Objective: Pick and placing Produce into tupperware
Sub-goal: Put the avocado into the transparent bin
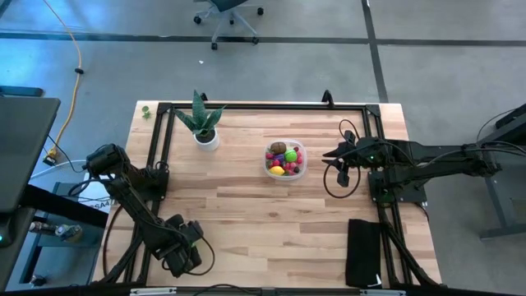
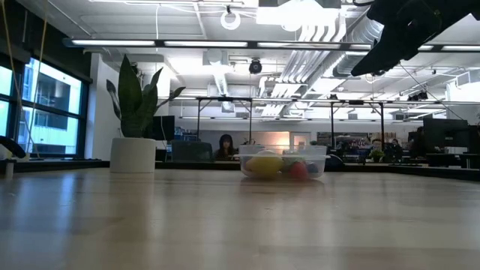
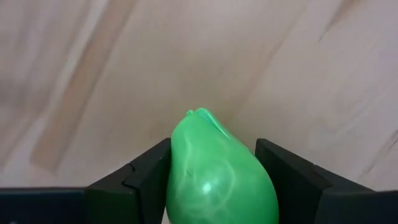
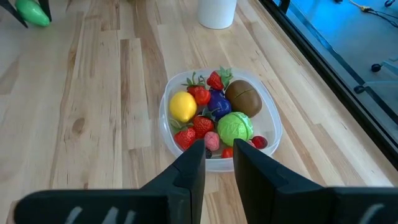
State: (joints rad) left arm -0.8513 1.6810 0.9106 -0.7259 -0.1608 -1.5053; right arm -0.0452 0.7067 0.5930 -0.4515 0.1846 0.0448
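Observation:
The clear tupperware [image 1: 284, 160] stands in the middle of the table, a little toward the far edge. It holds produce: a yellow lemon [image 4: 182, 106], a brown kiwi [image 4: 244, 98], a green round piece [image 4: 235, 127] and red strawberries [image 4: 196, 124]. My left gripper [image 1: 182, 251] is near the table's front left corner, pointing down, shut on a green pear-shaped produce piece [image 3: 217, 180]. My right gripper [image 4: 219, 165] hovers beside the tupperware's right side, above the table. Its fingers stand a narrow gap apart with nothing between them. My left gripper pinches the green piece's wide body [image 3: 177, 183] between its two fingers, one on each side. The fingers come from above, pointing down. The piece's narrow tip [image 3: 200, 115] points toward the table. Whether it rests on the wood I cannot tell.
A spiky green plant in a white pot [image 1: 202, 127] stands at the far left of the table. A black flat object [image 1: 364, 251] lies at the near right. A black frame [image 1: 263, 107] runs along the table's far and side edges. Bare wood lies between my left gripper and the tupperware.

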